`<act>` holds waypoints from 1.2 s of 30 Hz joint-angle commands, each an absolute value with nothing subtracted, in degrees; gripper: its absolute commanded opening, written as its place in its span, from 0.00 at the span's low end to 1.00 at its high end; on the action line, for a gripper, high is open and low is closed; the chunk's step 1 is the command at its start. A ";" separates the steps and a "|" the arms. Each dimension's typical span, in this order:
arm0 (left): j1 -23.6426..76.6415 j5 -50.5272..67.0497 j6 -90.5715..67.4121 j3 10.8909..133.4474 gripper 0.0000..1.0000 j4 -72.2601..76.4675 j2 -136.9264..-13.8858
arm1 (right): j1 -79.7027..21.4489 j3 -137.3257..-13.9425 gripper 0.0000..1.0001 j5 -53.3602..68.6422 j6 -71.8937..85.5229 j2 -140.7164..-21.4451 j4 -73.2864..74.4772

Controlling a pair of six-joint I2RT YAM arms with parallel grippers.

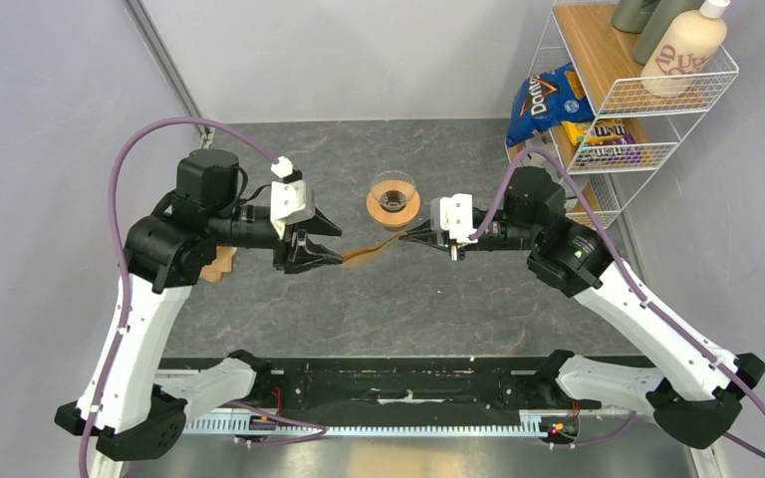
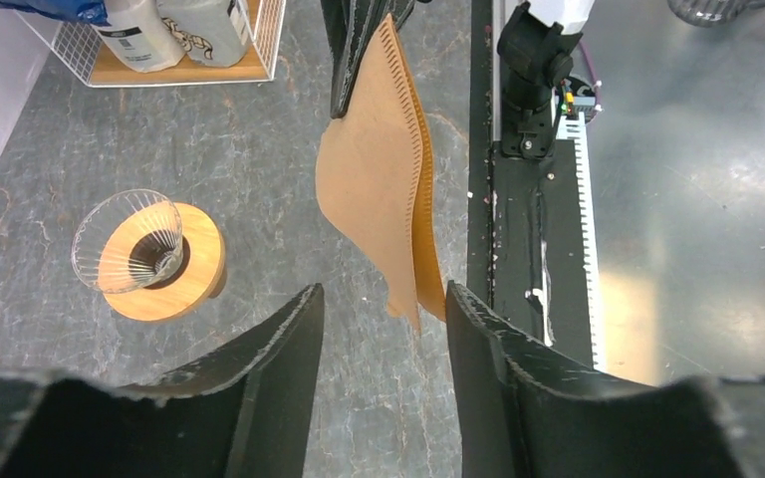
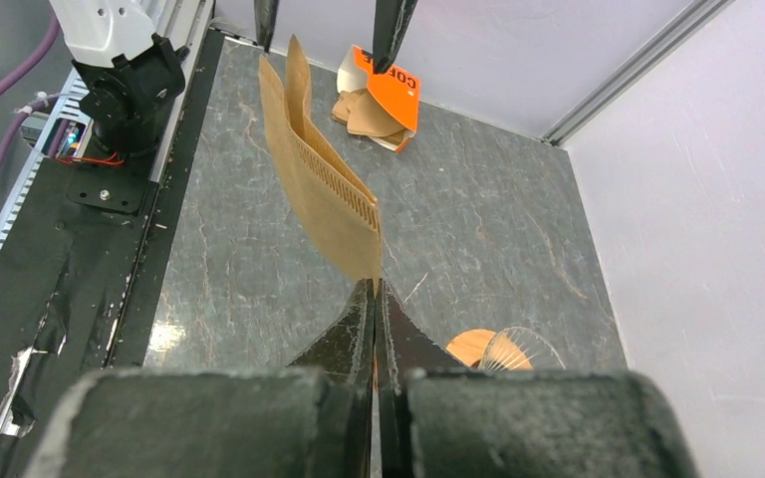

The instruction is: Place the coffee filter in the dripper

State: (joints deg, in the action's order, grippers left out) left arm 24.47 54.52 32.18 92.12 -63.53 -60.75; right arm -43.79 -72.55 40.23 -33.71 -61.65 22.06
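My right gripper [image 1: 405,237] has its fingers pressed flat together on one corner of the coffee filter [image 1: 364,254], and that pinch alone carries it. The filter hangs in the air over the middle of the table [image 1: 408,319], stretched out sideways toward my left gripper [image 1: 339,246]. From the right wrist I can see its two paper layers parted a little at the far end.

The left gripper's fingers are spread, with the filter's free end between them. It lies close to one finger, but neither finger clamps it.

The dripper [image 1: 393,202] stands upright on the table toward the middle of the far edge, just beyond the filter, with nothing inside its glass cone. An orange packet [image 3: 388,90] lies near the table's left edge with more filters beside it.
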 commanded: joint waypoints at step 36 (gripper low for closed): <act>12.97 51.71 -15.71 74.77 0.02 -34.19 -62.15 | -39.41 -70.95 0.00 34.17 9.43 -66.29 11.08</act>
State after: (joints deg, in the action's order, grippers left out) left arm 17.21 52.58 -8.01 75.11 -38.54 -62.30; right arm -41.80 -72.27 35.48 -0.08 -67.24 12.53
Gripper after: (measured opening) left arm 0.032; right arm 0.007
